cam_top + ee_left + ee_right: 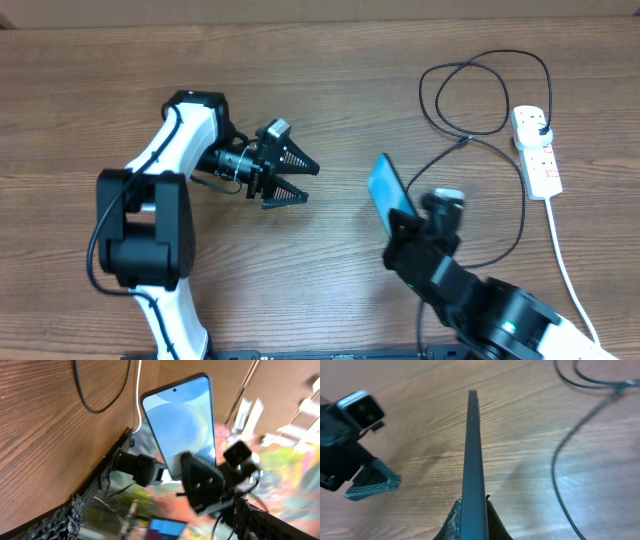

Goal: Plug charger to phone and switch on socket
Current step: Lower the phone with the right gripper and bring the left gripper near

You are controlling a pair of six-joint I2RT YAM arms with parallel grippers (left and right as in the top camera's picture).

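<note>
The phone (388,192) is clamped on edge in the right gripper (404,228). Its lower end is pinched between the two fingers (451,526) and the rest of its length sticks straight out ahead of them. From the right wrist it shows only as a thin dark edge running forward from the fingertips. Its lit blue and white screen (179,424) faces across to the left gripper (312,183), and the dark back turns the other way. The left gripper is released, with its jaws spread wide and nothing between them. It points at the phone from a short way off and touches nothing, and the phone sits squarely ahead of its open fingers (64,521). The charger (555,467) lies loose on the wooden table (330,80), on the back-cover side of the right gripper and apart from it. Its thin black cable curls in loops beyond the gripper, and what looks like a small tie sits where the loops meet. The cable is not joined to the phone. Farther out on that same side lies the socket (538,158), a narrow white strip with a white plug (541,124) seated at its far end. Its thick white cord (566,255) trails back past the right arm.
</note>
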